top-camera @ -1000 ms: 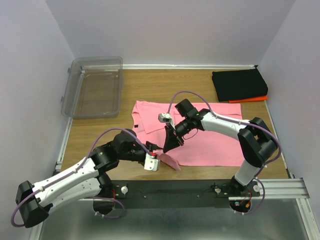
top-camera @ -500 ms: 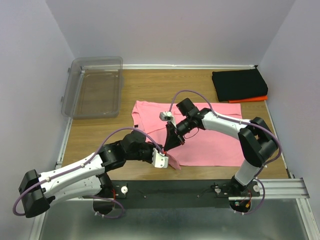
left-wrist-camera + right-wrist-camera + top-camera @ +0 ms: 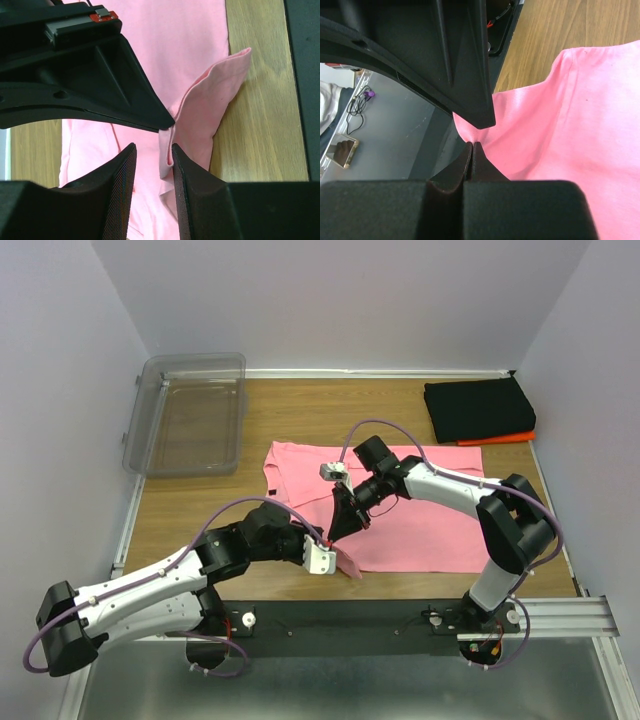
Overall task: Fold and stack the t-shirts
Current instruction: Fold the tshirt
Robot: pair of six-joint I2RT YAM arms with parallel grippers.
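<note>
A salmon-pink t-shirt [image 3: 420,520] lies spread on the middle of the table. My right gripper [image 3: 334,532] is shut on a pinch of its near-left edge [image 3: 472,142] and holds that flap raised. My left gripper [image 3: 338,558] stands open just below it. Its two fingers straddle the hanging fold [image 3: 195,125], and the cloth rests against the right finger [image 3: 192,190]. A gap shows on the fold's other side. In the left wrist view the right gripper [image 3: 172,121] fills the upper left. A black folded t-shirt [image 3: 475,408] lies on an orange one [image 3: 510,438] at the back right.
A clear plastic bin [image 3: 190,412] stands at the back left, with nothing in it. A black rail [image 3: 400,615] runs along the table's near edge, right below the two grippers. Walls close in the table at left, back and right.
My left arm has shifted only a little at the raised pink flap, and its jaws have narrowed round the fold. The right gripper has kept its grip and place.
</note>
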